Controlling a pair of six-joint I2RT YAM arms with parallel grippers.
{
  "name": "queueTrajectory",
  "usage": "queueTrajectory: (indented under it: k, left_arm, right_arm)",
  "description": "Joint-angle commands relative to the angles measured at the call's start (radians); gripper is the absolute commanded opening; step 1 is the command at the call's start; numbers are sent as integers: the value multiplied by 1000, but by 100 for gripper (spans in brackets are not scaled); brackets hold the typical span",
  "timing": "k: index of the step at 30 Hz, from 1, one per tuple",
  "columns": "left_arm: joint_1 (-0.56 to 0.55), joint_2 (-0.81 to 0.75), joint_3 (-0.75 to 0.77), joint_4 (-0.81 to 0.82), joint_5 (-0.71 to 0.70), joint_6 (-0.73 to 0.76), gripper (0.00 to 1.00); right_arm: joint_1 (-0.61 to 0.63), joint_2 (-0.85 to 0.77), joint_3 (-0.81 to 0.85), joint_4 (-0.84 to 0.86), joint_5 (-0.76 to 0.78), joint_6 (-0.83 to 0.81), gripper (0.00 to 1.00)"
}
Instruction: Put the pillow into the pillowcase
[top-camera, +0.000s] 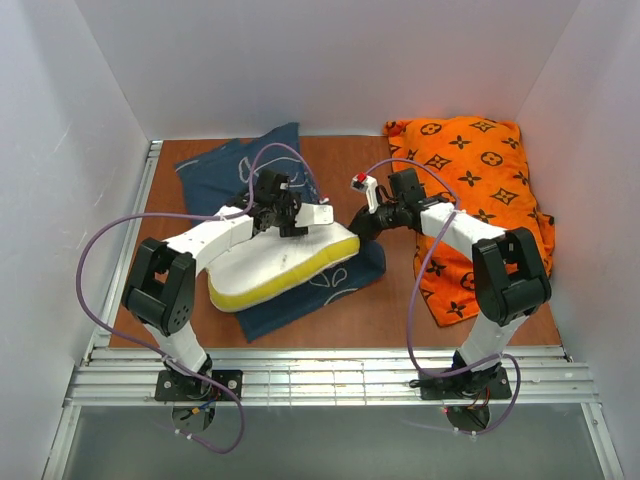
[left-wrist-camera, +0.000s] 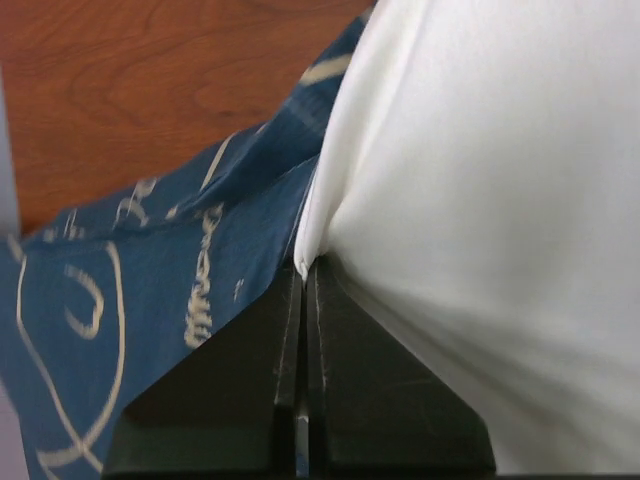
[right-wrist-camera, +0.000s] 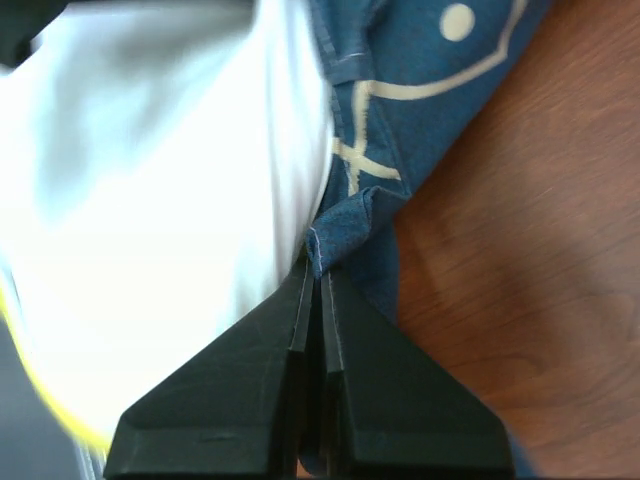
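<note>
Black fingers (left-wrist-camera: 240, 400) of the left gripper (left-wrist-camera: 303, 285) fill the bottom of the left wrist view. They are pressed together with no gap, and a small pinch of white cover from the pillow (left-wrist-camera: 480, 220) is caught between their tips. The pillowcase (left-wrist-camera: 150, 300), navy with pale script, lies just left of the fingers, its edge touching the pillow's side. Bare wood of the desk (left-wrist-camera: 150, 80) shows beyond.

Right gripper (right-wrist-camera: 316, 275): jaws likewise closed, nipping a folded hem of the pillowcase. The pillow bulges against the left side of the fingers, with its yellow band visible low at the left.

Overhead: the pillow lies mid-desk on top of the pillowcase, tilted, yellow band toward the near edge. The pillowcase runs from near the far-left corner to under the pillow, and a flap sticks out on the near side. The pillow is outside the case as far as can be seen. The left gripper sits at the pillow's far edge, the right gripper at its right end.

An orange cloth (top-camera: 480, 160) occupies the far-right corner and lies along the right edge, apart from the pillow.
</note>
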Motion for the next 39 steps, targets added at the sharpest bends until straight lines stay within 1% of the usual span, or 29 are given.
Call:
queueTrajectory:
  k: [1,4,6,9,10,11,12,13,14,15,16,17,18,19,20,21,22,23,24,25,26,27,28,29,30,31,36,37,39]
  left_arm:
    - [103,19,-14,276,-219,122,0]
    - [103,39,-51,304,-200,145,0]
    - [100,54,-77,308,-224,150,0]
    - [93,29,-99,269,-240,75,13]
    - [93,-17,-91,235,-224,-18,36]
    - [92,-34,-74,128,-185,-89,45]
    - [93,-48,-4,56,-163,-144,50]
    - [95,-62,25,-1,-161,-202,56]
    - [112,-73,95,-91,-167,-370,59]
    - [132,-76,128,-144,-155,-440,61]
    - [156,-74,157,-238,-140,-518,62]
    - [220,-76,174,-271,-134,-641,63]
    - [262,-77,183,-296,-119,-707,63]
    - [306,-79,185,-320,-88,-750,64]
    - [407,-79,179,-362,-62,-784,64]
    - [460,-84,167,-373,13,-848,64]
    - [509,-85,148,-383,59,-866,65]
    - [625,-84,141,-402,101,-879,65]
    - [667,-81,133,-406,140,-889,65]
    - [701,-77,121,-411,183,-892,66]
    - [745,-73,119,-419,194,-887,68]
    - [756,-65,118,-425,188,-874,69]
    - [762,-64,108,-426,172,-872,70]
    - [774,-64,102,-428,165,-869,70]
    - [781,-67,95,-423,156,-869,70]
    - [782,-71,88,-419,141,-869,70]
    - [848,-88,58,-416,168,-869,70]
    - [856,-93,53,-417,173,-867,70]
    - [865,-94,36,-420,168,-864,70]
  right_arm:
    - [12,-45,-51,-182,-81,3,1]
    - [10,-6,6,-176,-64,5,1]
    - [12,43,46,-173,-52,12,1]
    - [7,105,117,-171,-52,34,1]
    - [7,117,129,-170,-50,49,1]
    - [7,134,143,-164,-50,54,1]
    - [9,140,146,-164,-42,60,1]
    - [7,146,146,-162,-39,68,1]
    - [7,152,138,-165,-39,68,1]
    - [7,151,131,-165,-23,65,1]
    - [9,143,123,-170,-15,51,1]
    - [7,139,117,-179,4,36,1]
    - [9,133,121,-208,34,25,1]
    - [7,125,135,-228,110,13,17]
    - [7,110,153,-249,144,-22,29]
    - [9,99,173,-271,183,-33,42]
    - [10,84,218,-283,250,-44,76]
    - [15,55,241,-283,286,-76,90]
    - [23,47,276,-288,327,-92,99]
    - [47,41,345,-297,414,-106,99]
    - [65,48,394,-306,450,-124,99]
    - [90,62,443,-320,529,-153,99]
    - [148,106,551,-354,578,-167,99]
    - [185,137,604,-369,632,-179,99]
    - [222,169,655,-387,724,-199,99]
    - [293,233,755,-400,760,-202,99]
    - [492,399,959,-417,829,-222,99]
    - [512,456,983,-408,838,-244,99]
    - [550,508,1040,-363,858,-253,99]
